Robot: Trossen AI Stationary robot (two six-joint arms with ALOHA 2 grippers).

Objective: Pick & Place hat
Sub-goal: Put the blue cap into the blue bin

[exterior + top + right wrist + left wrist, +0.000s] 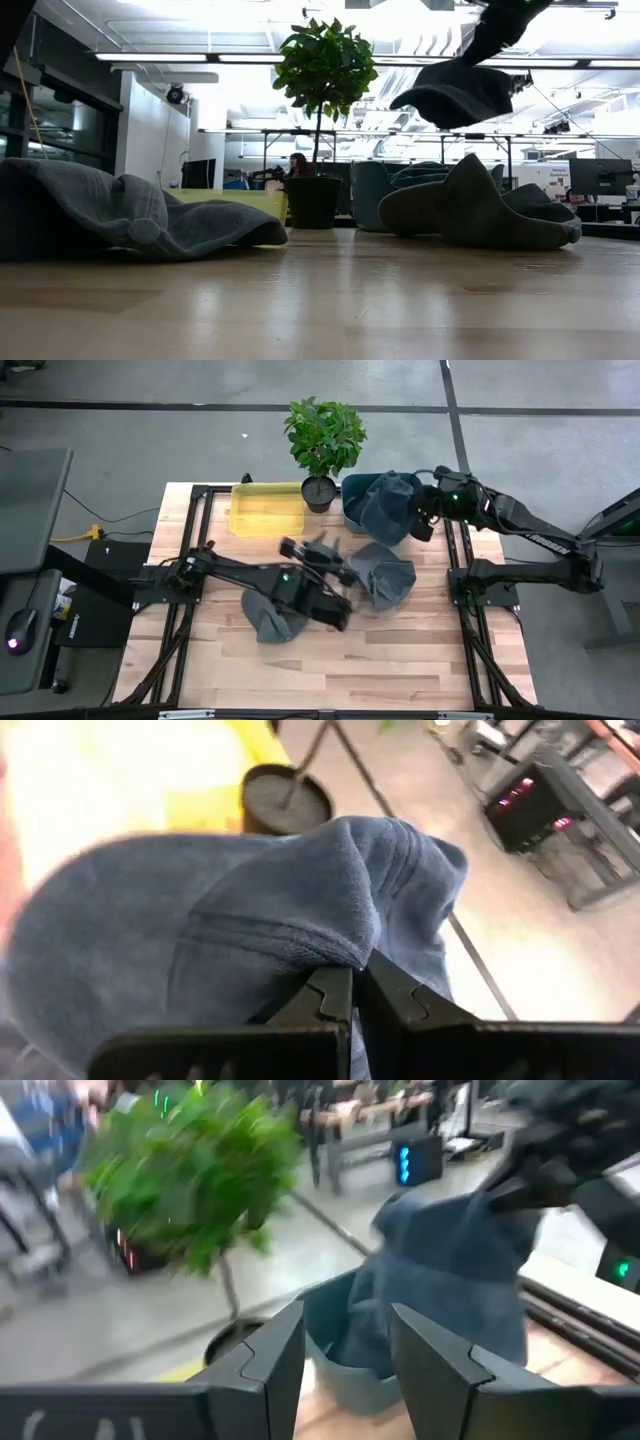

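Four soft blue-grey fabric hats in play. One hat [390,505], pinched by the closed right gripper [422,515] in the upper right of the high view, hanging above the dark teal tub [352,500] beside the potted green plant [322,440]; same hat [250,930] filling the right wrist view, cloth bunched between the shut dark fingers [325,1005]; seen in the low view [455,95] dangling well above the table, upper right. Second hat [385,575] lying on the pale wooden table [420,660] right of centre, crumpled, near the left gripper [335,550]. Third hat [272,618] lower left of centre, partly under the left arm; in the low view [130,215] slumped at the left edge. Left gripper raised over mid-table, fingers [265,1365] parted with nothing between them, facing the tub and held hat. Yellow translucent rectangular bin [267,508] at the table's upper edge, left of the plant pot.
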